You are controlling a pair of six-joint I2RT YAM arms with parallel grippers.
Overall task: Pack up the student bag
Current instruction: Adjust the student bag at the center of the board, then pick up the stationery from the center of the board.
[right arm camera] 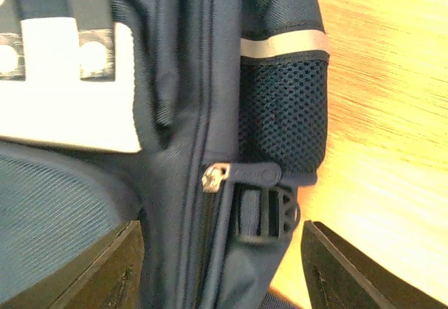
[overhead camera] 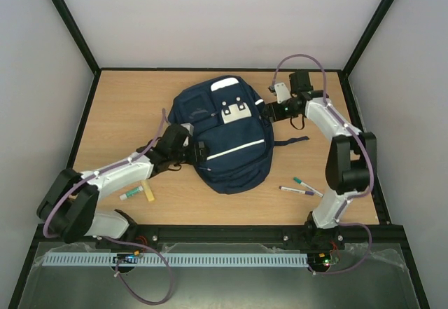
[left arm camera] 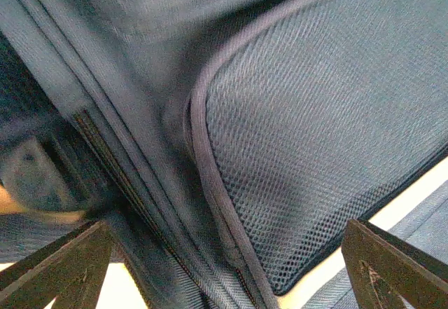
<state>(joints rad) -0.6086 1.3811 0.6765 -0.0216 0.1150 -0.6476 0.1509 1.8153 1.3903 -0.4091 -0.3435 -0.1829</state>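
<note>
Large navy-blue fabric student bag (overhead camera: pixel 227 141), flat in the middle of the light wooden table (overhead camera: pixel 126 106), front face up, with white reflective stripes and a grey-white buckle patch (overhead camera: pixel 236 111) showing. Pale area (overhead camera: pixel 225 83) at its far end; lining or contents, cannot tell. Inside of the bag hidden in every view.

Left pincer (overhead camera: pixel 190 149) against the bag's left edge. Close up (left arm camera: pixel 224 253), spread wide and gripping nothing: blurred blue fabric, a zip line (left arm camera: pixel 119 172) and a padded mesh panel (left arm camera: pixel 329 134) beyond the dark fingers (left arm camera: pixel 63 267).

Right pincer (overhead camera: pixel 269 109) at the bag's right edge, toward the far end. Close up (right arm camera: pixel 220 260), parted and holding nothing, astride a zip slider with a dark-blue pull tab (right arm camera: pixel 245 174) and a black plastic strap buckle (right arm camera: pixel 269 214). Black mesh side pocket (right arm camera: pixel 283 120) just beyond, under a reflective band; contents not visible.

Seen only from above: dark strap (overhead camera: pixel 290 141) trailing right of the bag; purple-capped pen (overhead camera: pixel 297 190) and teal-capped pen (overhead camera: pixel 306 185) near right, just beside each other; white tube with a green cap (overhead camera: pixel 131 195) and a yellowish stick (overhead camera: pixel 148 193) near left, under the left arm.
</note>
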